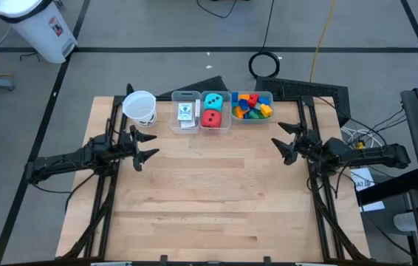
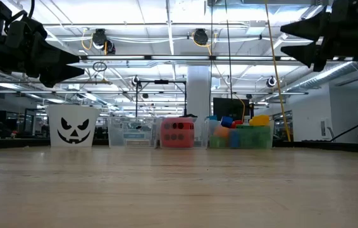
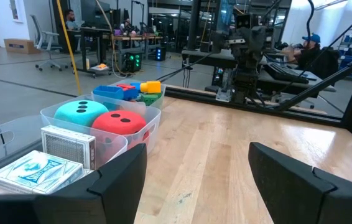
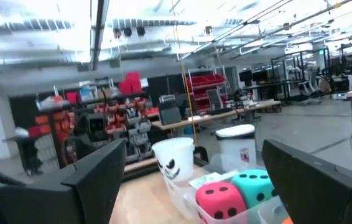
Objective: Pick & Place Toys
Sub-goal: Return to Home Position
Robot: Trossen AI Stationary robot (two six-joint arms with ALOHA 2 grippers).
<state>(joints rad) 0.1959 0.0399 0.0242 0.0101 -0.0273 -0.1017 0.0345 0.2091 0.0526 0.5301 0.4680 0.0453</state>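
Both jaws hang wide, empty. Packs (image 1: pixel 185 113), dice (image 1: pixel 213 101) and bricks (image 1: pixel 251 106) lie binned: two o'clock from left jaws, ten o'clock from right jaws.

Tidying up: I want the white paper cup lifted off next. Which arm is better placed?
Left, probably. The left gripper hovers open close by the paper cup; the right gripper is much farther from it.

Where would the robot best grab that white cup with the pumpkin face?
Probably its rim, from straight above: the white cup stands upright with its mouth open, so one finger can go inside and one outside the thin wall. The left gripper, open, is nearest.
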